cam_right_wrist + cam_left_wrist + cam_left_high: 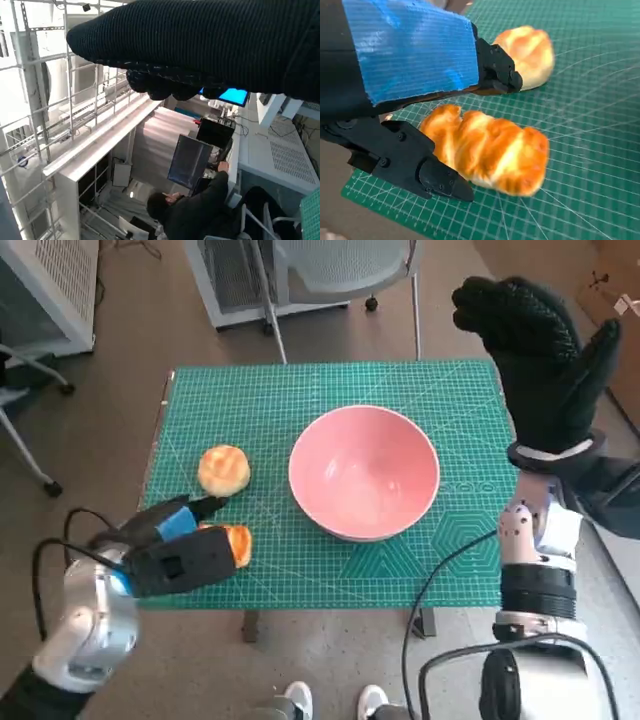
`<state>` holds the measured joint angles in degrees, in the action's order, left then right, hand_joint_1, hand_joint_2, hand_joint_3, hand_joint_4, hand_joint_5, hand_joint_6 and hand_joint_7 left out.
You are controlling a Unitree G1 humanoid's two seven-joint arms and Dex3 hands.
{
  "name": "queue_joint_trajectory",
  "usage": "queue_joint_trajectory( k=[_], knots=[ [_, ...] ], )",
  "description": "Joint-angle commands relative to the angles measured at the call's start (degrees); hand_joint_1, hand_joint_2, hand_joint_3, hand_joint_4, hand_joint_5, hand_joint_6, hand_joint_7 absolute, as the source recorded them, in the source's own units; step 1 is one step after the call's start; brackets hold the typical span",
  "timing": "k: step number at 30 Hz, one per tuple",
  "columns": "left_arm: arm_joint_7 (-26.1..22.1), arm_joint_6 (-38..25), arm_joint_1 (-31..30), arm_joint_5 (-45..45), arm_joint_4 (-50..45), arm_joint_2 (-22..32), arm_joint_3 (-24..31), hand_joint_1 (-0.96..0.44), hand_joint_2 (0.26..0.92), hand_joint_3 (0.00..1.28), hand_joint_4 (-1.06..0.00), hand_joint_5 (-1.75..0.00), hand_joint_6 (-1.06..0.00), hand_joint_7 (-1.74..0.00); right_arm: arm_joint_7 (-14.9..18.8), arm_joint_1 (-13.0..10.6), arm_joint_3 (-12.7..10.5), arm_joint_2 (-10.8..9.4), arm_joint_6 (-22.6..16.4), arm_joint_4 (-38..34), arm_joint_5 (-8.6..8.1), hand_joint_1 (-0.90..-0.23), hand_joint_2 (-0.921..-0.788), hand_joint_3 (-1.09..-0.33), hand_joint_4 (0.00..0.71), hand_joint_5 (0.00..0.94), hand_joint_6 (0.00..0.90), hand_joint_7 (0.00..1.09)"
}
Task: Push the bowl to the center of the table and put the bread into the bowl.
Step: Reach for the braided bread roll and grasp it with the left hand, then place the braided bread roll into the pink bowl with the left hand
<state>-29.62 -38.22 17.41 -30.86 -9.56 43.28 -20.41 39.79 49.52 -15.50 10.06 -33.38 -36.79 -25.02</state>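
Bowl (364, 472) sits near mat centre, so we're on the bread step: left hand (180, 545) straddles the long bread (487, 150), fingers apart, not yet clenched. Right hand (540, 350) raised, spread, empty. Next we need a firm close, then a lift over the rim

Empty pink bowl (364, 472) mid-table, two golden bread rolls (223, 469) beside it

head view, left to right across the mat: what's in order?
Left hand over the oblong bread → round bread roll → pink bowl → right hand, raised at the mat's right edge. The oblong bread and the roll overlap in left-right position, so their order is loose.
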Motion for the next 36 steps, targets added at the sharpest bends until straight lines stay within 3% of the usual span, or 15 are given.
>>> queue_joint_trajectory(
  k=[1,5,8,9,10,11,12,15,18,25,36],
  knots=[
    [1.54,1.27,1.71,-2.49,4.28,-1.65,-1.14,-0.07,0.809,0.01,-0.27,-0.03,-0.46,-0.04,0.66,-1.73,0.22,0.06,0.71,0.09,-0.3,-0.688,-0.921,-0.663,0.311,0.004,0.397,0.01],
    [2.68,2.43,2.39,-4.17,7.7,-2.77,-1.83,-0.01,0.839,0.02,-0.42,-0.05,-0.57,-0.05,0.78,-1.9,0.3,0.09,0.68,0.34,-0.26,-0.682,-0.921,-0.67,0.31,0.003,0.395,0.01],
    [3.41,3.77,2.44,-5.07,9.19,-3.09,-2.09,0.03,0.864,0.02,-0.61,-0.1,-0.66,-0.06,0.91,-1.94,0.31,0.19,0.83,0.44,-0.32,-0.678,-0.921,-0.674,0.309,0.002,0.395,0.0],
    [3.61,4.25,2.36,-5.32,9.45,-3.12,-2.09,0.15,0.885,0.05,-0.63,-0.51,-0.72,-0.09,0.95,-1.95,0.31,0.2,0.88,0.48,-0.35,-0.678,-0.921,-0.675,0.309,0.002,0.395,0.0],
    [3.79,4.92,2.27,-5.64,9.72,-3.1,-2.13,0.2,0.892,0.06,-0.63,-0.67,-0.75,-0.1,1.0,-2.0,0.3,0.24,0.93,0.58,-0.37,-0.678,-0.921,-0.676,0.309,0.001,0.394,0.0],
    [3.89,5.44,2.18,-5.92,9.93,-3.13,-2.08,0.13,0.902,0.07,-0.65,-0.89,-0.69,-0.44,1.03,-2.04,0.3,0.25,0.97,0.67,-0.37,-0.677,-0.921,-0.676,0.309,0.001,0.394,0.0],
    [4.12,6.29,2.03,-6.14,10.17,-3.01,-2.02,0.08,0.909,0.08,-0.67,-1.04,-0.65,-0.67,1.06,-2.07,0.3,0.28,1.04,0.76,-0.39,-0.677,-0.921,-0.677,0.309,0.001,0.394,0.0],
    [4.57,8.55,1.62,-6.67,10.5,-2.6,-1.9,0.03,0.909,0.08,-0.68,-1.23,-0.67,-0.86,1.26,-2.12,0.24,0.36,1.2,0.87,-0.49,-0.676,-0.921,-0.677,0.309,0.001,0.394,0.0],
    [3.96,10.16,1.12,-7.08,9.66,-1.94,-1.56,0.01,0.902,0.08,-0.69,-1.28,-0.7,-0.9,1.45,-2.17,0.2,0.43,1.38,1.0,-0.6,-0.678,-0.921,-0.677,0.308,0.001,0.394,0.0],
    [0.05,10.9,-0.11,-6.27,3.89,-0.13,1.09,0.0,0.914,0.07,-0.68,-1.18,-0.66,-1.12,1.76,-2.4,0.11,0.5,1.64,1.48,-0.72,-0.684,-0.921,-0.676,0.307,0.0,0.395,0.0],
    [-5.65,9.08,-3.05,-2.61,-14.6,0.98,11.92,0.0,0.92,0.05,-0.7,-1.15,-0.65,-1.14,1.96,-2.3,0.02,0.89,1.91,1.1,-1.04,-0.684,-0.921,-0.676,0.308,0.0,0.395,0.0]
  ],
)
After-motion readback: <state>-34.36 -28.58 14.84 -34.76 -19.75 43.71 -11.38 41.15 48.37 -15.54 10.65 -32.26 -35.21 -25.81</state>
